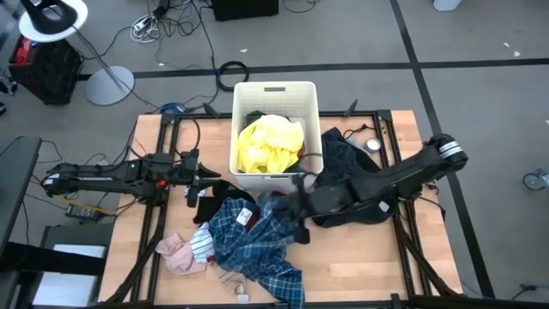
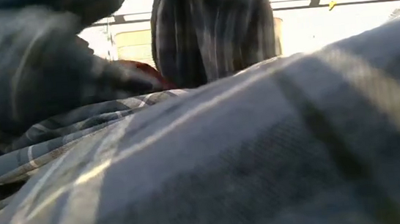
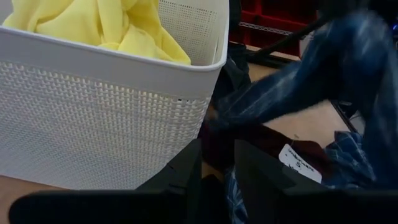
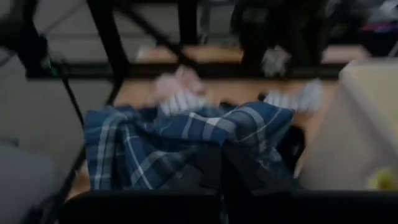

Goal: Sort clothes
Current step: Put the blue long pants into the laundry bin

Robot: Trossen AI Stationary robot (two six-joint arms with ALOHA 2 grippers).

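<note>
The blue plaid shirt [image 1: 257, 247] lies crumpled at the table's middle front and fills the low view [image 2: 262, 143]. My right gripper [image 1: 297, 206] [image 4: 222, 173] is shut on its far end, beside the white basket [image 1: 274, 129]. A yellow garment [image 1: 270, 144] lies in the basket. A pink piece [image 1: 176, 255] and a striped piece [image 1: 201, 243] rest on the table left of the shirt, and a black piece [image 1: 206, 206] lies beside them. My left gripper [image 1: 202, 177] [image 3: 217, 177] waits open, left of the basket, above the black piece. My right gripper pinches a bunched fold of the plaid shirt [image 4: 239, 134] between its two shut fingers. The fingers come slanting down from the table's right side. The held end is raised off the table [image 2: 210, 30], and the rest of the shirt [image 1: 266, 266] lies on the wood.
A dark garment [image 1: 343, 154] lies right of the basket, under my right arm. A small round object [image 1: 373, 144] sits at the far right. Black frame bars [image 1: 163, 154] run along the table's sides. Bare wood [image 1: 360, 266] shows at the front right.
</note>
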